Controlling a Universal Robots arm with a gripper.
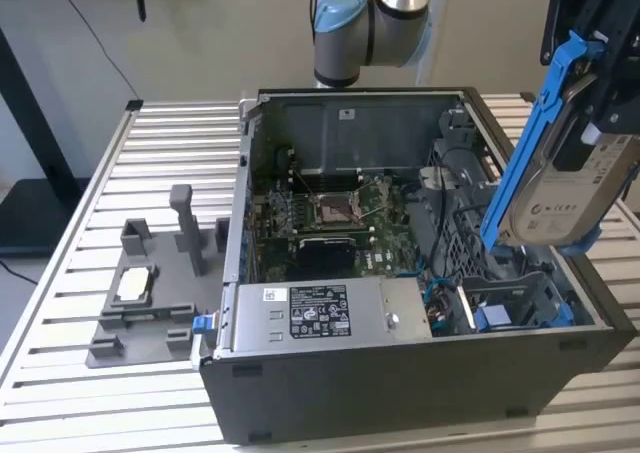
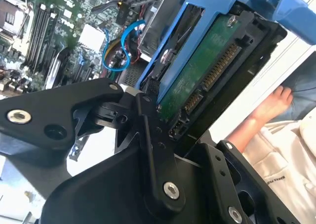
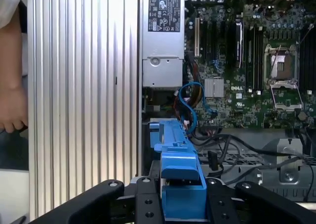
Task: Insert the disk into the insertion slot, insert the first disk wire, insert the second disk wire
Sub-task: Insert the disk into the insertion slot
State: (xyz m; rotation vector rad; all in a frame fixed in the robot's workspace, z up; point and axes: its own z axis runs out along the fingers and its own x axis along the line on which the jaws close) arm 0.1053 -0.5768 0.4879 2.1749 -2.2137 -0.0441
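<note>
Exterior view puts the black claw [image 1: 600,113] near two o'clock, clamped onto the flat silver-grey hard drive in its bright blue plastic carrier [image 1: 560,188], held tilted above the dark grey computer case [image 1: 400,383]. I judge the first step in hand: the perforated metal drive bay with blue trim [image 1: 510,308], at five o'clock, looks unfilled, and seating calls for squaring the carrier to it. Beneath lies a ribbed aluminium table [image 1: 170,143]; a person's hand [image 3: 12,110] is near its edge in the first wrist view.
</note>
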